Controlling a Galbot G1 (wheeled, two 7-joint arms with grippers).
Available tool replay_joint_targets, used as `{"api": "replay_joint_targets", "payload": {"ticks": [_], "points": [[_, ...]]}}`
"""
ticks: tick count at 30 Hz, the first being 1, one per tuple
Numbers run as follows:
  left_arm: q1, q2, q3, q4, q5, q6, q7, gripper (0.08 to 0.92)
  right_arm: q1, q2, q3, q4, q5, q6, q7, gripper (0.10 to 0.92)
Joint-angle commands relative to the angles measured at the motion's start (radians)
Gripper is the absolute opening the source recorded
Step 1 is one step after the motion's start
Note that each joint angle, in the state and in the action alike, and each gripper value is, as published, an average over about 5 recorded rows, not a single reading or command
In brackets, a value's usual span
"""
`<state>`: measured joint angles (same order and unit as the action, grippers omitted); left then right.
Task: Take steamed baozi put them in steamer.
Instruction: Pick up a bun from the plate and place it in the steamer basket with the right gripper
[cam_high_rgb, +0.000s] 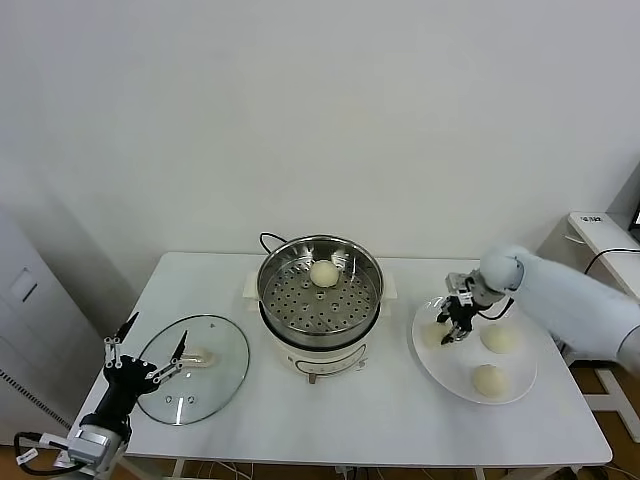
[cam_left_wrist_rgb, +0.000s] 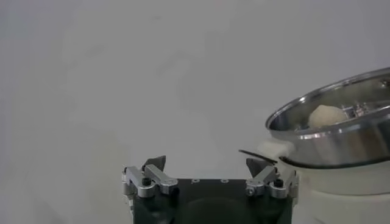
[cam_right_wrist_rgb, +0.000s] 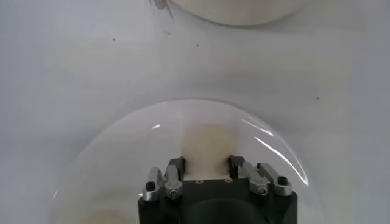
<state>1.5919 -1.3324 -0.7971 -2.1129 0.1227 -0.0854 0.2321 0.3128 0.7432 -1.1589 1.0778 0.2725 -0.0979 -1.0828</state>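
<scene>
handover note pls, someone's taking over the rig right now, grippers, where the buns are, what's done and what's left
Right gripper: down over the flat white plate, fingers on either side of the small cream-white bun nearest the steamer; not lifted.
Left gripper: open, idle, at the round glass lid lying on the white table.
Buns: one round cream-white bun sits in the shiny steel steamer basket; two other buns lie free on the plate.
Done: one bun loaded.
Left: lift this bun across into the steamer, then the last two.
</scene>
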Motion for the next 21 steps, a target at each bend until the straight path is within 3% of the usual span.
{"api": "replay_joint_targets", "payload": {"ticks": [1,5,9,14,21], "points": [[-0.004,0.002,-0.001,0.006,0.001,0.001,0.004,0.823,0.628,-0.034,-0.466,0.238,0.48,-0.033,-0.046,0.455],[-0.009,0.0,0.001,0.008,0.002,0.002,0.005,0.823,0.742,0.042,-0.501,0.326,0.653,-0.116,-0.055,0.45],[-0.015,0.002,-0.002,0.009,-0.002,0.004,0.005,0.823,0.683,0.12,-0.429,0.39,0.697,-0.21,0.01,0.45],[-0.019,0.0,-0.009,0.008,-0.007,0.007,0.003,0.823,0.462,0.245,-0.308,0.387,0.629,-0.296,0.149,0.45],[-0.016,-0.011,-0.009,0.007,-0.004,0.006,0.004,0.823,0.2,0.466,-0.19,0.183,0.469,-0.345,0.288,0.451]]}}
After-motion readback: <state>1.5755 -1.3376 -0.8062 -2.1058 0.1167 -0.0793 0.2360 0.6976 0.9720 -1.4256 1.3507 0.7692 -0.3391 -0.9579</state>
